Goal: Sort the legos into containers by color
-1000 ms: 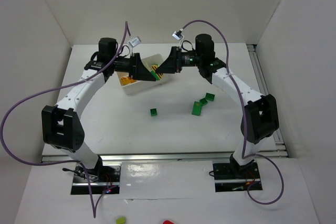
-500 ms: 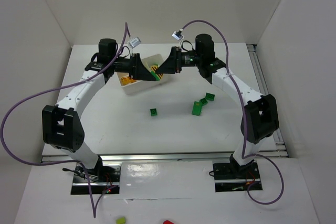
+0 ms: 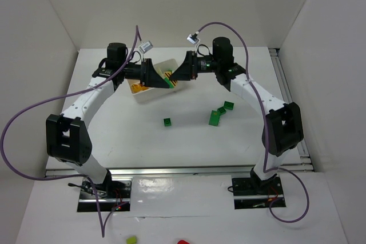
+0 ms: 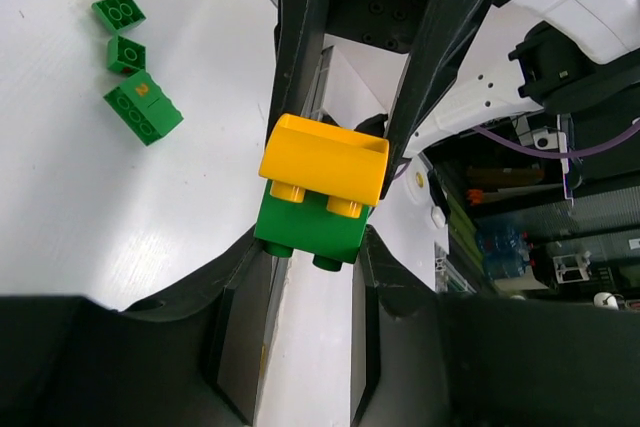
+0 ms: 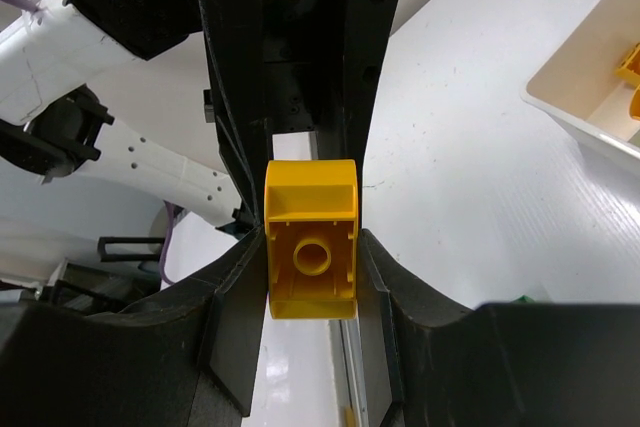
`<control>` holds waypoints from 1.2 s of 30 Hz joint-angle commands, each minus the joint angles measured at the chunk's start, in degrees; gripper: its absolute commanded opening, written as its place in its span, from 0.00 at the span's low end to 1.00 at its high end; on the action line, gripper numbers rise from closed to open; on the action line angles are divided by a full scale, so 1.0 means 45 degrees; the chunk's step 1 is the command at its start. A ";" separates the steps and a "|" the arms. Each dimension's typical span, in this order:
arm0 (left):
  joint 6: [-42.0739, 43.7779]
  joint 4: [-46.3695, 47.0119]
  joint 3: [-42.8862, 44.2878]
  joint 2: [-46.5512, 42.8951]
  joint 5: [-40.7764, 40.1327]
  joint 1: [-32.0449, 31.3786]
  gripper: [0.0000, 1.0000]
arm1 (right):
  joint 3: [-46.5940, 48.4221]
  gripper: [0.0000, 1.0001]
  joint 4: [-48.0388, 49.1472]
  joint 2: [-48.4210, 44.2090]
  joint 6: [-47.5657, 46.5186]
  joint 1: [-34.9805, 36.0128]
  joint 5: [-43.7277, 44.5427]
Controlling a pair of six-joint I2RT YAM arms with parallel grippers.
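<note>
A dark green lego [image 4: 305, 225] and a yellow lego [image 4: 324, 161] are stuck together and held in the air between both grippers, above the white tray [image 3: 146, 97]. My left gripper [image 4: 310, 247] is shut on the green lego, its pads against the lego's sides. My right gripper [image 5: 312, 247] is shut on the yellow lego [image 5: 310, 209], whose hollow underside faces its camera. In the top view the two grippers meet tip to tip, the left gripper [image 3: 164, 80] and the right gripper [image 3: 175, 78]. Yellow legos [image 3: 136, 88] lie in the tray's left compartment.
Several loose dark green legos lie on the table: one [image 3: 167, 122] near the middle and a cluster [image 3: 215, 118] to the right, also seen in the left wrist view [image 4: 142, 107]. The tray's wall [image 5: 585, 132] shows at the right wrist view's edge.
My left gripper's jaws have closed onto the green lego. Both arms and the right gripper's hold on the yellow lego stay as they were.
</note>
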 commanded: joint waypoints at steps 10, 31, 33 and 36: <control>0.0355 -0.0640 -0.1334 -0.0169 -0.0491 0.1061 0.00 | 0.0232 0.23 -0.0161 0.0118 -0.0407 0.0053 0.1487; -0.1577 -0.7669 0.0323 -0.3959 -1.4943 0.3133 0.00 | 0.9847 0.23 -0.5429 0.7203 -0.2946 0.2257 0.7503; -0.1714 -0.7788 0.0577 -0.4505 -1.5724 0.3134 0.00 | 1.0949 0.23 -0.5591 0.8122 -0.3063 0.2530 0.7660; -0.1832 -0.7925 0.0928 -0.4917 -1.6157 0.3134 0.00 | 1.1716 0.23 -0.5280 0.9218 -0.3063 0.2823 0.8050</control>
